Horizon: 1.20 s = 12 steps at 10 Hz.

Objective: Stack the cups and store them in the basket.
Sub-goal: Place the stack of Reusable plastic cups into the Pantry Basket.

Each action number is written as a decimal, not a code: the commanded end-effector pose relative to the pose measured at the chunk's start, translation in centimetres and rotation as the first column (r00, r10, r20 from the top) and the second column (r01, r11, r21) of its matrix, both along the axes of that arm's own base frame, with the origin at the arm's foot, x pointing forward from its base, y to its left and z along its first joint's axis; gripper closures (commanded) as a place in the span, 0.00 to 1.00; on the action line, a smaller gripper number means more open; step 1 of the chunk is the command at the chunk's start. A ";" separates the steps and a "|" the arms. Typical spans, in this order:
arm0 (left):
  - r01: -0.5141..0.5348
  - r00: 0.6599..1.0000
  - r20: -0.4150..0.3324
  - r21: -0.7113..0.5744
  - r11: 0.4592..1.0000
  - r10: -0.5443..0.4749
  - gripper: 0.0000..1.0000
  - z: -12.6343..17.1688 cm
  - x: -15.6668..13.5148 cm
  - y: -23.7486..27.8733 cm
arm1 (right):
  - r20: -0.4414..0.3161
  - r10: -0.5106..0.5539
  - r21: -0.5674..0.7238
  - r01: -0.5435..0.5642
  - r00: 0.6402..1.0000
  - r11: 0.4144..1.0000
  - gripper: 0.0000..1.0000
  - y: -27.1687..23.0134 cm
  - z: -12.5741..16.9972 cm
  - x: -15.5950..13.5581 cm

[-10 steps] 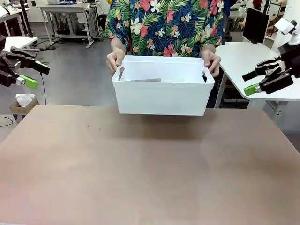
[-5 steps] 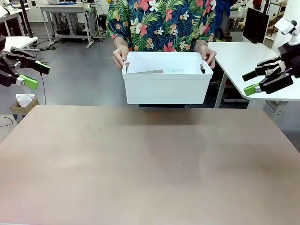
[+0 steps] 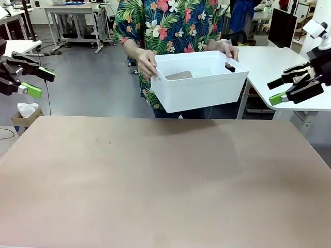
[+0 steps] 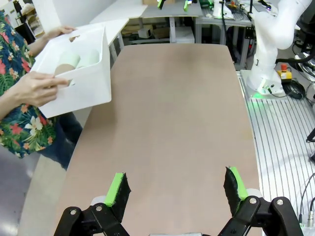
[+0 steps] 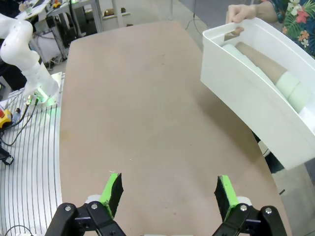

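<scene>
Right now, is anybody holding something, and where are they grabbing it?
The person's hands hold the basket by its two end handles. Both claws, left and right, hold nothing.

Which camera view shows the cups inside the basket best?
The right wrist view: the stacked cups lie along the tilted basket. The left wrist view shows two cup ends; the front view shows a brown and pale patch.

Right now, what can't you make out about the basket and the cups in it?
- Cup count: in the right wrist view the basket wall hides part of the stacked cups.
- In the front view the basket's rim hides most of the contents.
- In the left wrist view the person's hand covers a handle slot.
</scene>
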<state>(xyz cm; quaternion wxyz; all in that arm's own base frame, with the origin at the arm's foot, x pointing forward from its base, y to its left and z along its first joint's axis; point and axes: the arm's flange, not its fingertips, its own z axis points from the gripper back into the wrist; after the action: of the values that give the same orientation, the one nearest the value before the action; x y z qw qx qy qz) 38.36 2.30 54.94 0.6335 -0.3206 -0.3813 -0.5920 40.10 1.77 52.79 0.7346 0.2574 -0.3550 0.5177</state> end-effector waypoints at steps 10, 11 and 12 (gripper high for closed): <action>0.002 1.000 -0.004 0.000 1.000 -0.002 0.00 0.2 0.1 -0.1 | -0.008 -0.007 0.010 0.007 1.000 1.000 0.00 0.1 0.2 0.0; 0.002 1.000 -0.004 0.000 1.000 -0.002 0.00 0.2 0.1 -0.1 | -0.008 -0.007 0.010 0.007 1.000 1.000 0.00 0.1 0.2 0.0; 0.002 1.000 -0.004 0.000 1.000 -0.002 0.00 0.2 0.1 -0.1 | -0.008 -0.007 0.010 0.007 1.000 1.000 0.00 0.1 0.2 0.0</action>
<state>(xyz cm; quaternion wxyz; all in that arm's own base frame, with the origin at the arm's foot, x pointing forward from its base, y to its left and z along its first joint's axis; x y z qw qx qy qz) 38.36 2.31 54.94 0.6336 -0.3206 -0.3813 -0.5920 40.10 1.77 52.79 0.7346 0.2574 -0.3550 0.5177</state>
